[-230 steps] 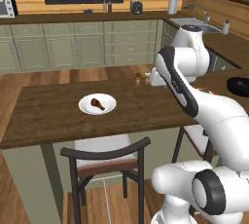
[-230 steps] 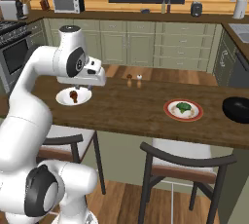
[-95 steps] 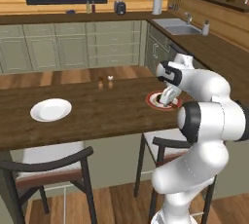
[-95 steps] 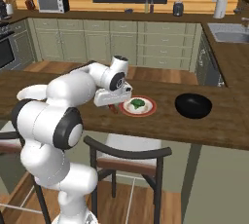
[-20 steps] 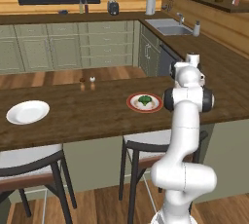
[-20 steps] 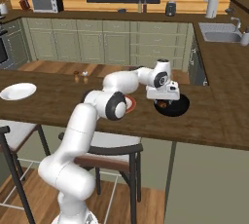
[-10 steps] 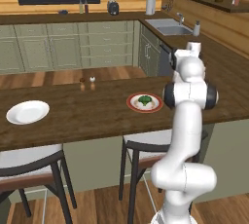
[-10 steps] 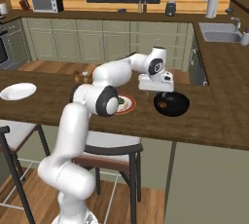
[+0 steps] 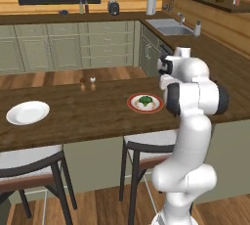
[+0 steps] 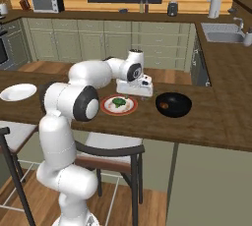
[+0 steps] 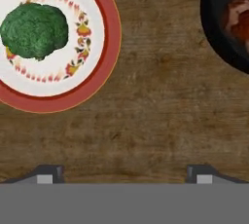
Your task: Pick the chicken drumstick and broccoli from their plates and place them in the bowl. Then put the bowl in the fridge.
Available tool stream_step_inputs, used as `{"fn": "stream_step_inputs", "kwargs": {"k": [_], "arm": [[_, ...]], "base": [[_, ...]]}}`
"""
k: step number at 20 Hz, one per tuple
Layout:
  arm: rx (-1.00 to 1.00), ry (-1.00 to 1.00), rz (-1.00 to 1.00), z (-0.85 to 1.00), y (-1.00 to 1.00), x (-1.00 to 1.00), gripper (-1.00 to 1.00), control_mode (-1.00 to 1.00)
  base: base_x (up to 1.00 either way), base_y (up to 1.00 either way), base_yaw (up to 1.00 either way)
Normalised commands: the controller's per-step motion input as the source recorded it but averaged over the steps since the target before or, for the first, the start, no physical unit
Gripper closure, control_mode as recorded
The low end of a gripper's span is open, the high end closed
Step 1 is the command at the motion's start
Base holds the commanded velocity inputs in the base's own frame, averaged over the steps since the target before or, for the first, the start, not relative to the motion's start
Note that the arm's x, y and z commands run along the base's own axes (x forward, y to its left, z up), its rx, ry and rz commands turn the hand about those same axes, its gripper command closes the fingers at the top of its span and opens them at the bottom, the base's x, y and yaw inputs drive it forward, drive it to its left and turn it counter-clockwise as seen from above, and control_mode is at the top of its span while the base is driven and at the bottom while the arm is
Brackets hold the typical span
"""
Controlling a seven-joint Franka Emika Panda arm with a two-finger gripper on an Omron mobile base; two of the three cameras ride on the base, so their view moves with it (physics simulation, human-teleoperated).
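Drumstick (image 11: 239, 23) already in bowl (image 10: 173, 105), broccoli (image 11: 34, 30) still on red-rimmed plate (image 11: 104, 67) on table (image 11: 146, 130), gripper (image 11: 125, 173) released and empty between them, fridge step not begun.

The bare strip of dark wooden counter (image 11: 155, 111) between the round red-rimmed white plate (image 11: 109, 47) and the glossy black round bowl (image 11: 214, 33) is unobstructed. The open two-finger gripper (image 11: 124, 173) hangs over this strip with nothing between its tips. On the plate, the green bumpy broccoli floret (image 11: 34, 30) has free plate surface on all sides. The bowl interior is partly occupied by a reddish-brown drumstick (image 11: 238, 23).
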Motion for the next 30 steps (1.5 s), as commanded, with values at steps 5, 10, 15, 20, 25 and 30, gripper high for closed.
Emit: {"fn": "stream_step_inputs", "kwargs": {"k": [5,10,15,20,25,30], "arm": [[-0.02,-0.03,0.00,0.00,1.00,0.24,-1.00,-1.00],[-0.14,-0.04,0.25,0.00,0.83,0.02,-1.00,-1.00],[-0.20,-0.06,0.44,0.00,0.09,0.26,-1.00,-1.00],[-0.18,0.00,0.35,-0.01,0.00,0.70,-1.00,-1.00],[-0.15,0.08,0.20,-0.04,0.13,0.85,-1.00,-1.00],[-0.18,0.19,0.14,-0.41,0.07,0.09,-1.00,-1.00]], "base": [[0.00,0.00,0.00],[0.00,0.00,0.00],[0.00,0.00,0.00],[0.00,0.00,0.00],[0.00,0.00,0.00],[0.00,0.00,0.00]]}}
